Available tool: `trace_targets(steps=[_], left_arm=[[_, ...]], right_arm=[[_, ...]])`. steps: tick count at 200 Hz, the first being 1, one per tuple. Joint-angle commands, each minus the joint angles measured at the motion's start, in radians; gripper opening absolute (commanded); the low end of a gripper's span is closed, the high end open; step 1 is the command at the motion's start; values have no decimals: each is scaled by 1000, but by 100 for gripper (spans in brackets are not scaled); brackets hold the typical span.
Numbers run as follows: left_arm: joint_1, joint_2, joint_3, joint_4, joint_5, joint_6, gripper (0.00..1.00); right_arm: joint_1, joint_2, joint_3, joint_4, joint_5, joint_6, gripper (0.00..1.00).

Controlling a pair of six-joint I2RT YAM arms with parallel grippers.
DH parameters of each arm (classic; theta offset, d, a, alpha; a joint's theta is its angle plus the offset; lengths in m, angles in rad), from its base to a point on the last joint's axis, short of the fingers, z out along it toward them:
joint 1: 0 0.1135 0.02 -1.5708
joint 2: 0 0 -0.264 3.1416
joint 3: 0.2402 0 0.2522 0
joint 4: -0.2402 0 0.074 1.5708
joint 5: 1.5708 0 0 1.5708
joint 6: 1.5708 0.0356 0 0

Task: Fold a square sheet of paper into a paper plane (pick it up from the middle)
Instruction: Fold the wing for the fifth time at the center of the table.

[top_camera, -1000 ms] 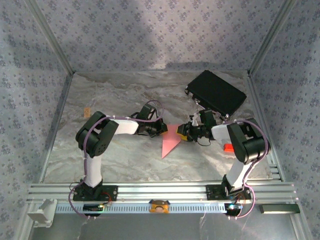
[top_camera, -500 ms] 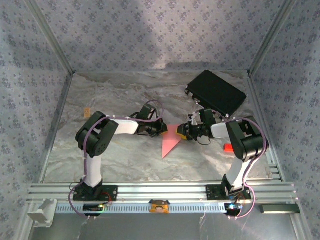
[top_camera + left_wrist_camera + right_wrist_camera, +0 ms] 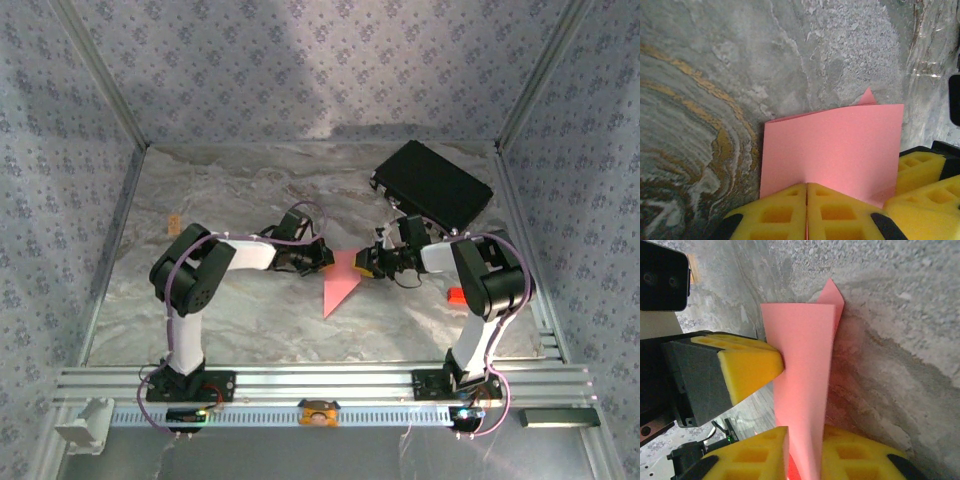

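Step in hand, as judged: mid-fold, sheet already doubled. Left end effector [image 3: 322, 258] is clamped shut on the pink paper sheet [image 3: 340, 285], which is held between both arms over mid-bench [image 3: 250, 180]. Right end effector [image 3: 368, 263] is narrow, pads still closing around the opposite edge. The next move probably needs one grip steady while the other carries a flap over squarely. Overhead shows the tapering outline, left wrist the flat face with a corner peeking behind, and right wrist the layers edge-on.
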Motion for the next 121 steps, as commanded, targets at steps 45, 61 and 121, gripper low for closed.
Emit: trace_targets(steps=[45,61,121], left_arm=[[3,-112,-35,-37,11,20,22],[2,-165,-48,-61,-31,50,28],[-78,-296,-79,-197,-217,230,35]], right_arm=[[-2,-23,2,-26,-10,24,5],[-2,-60,-22,-6,25,86,3],[8,-194,-161,104,209,408,1]])
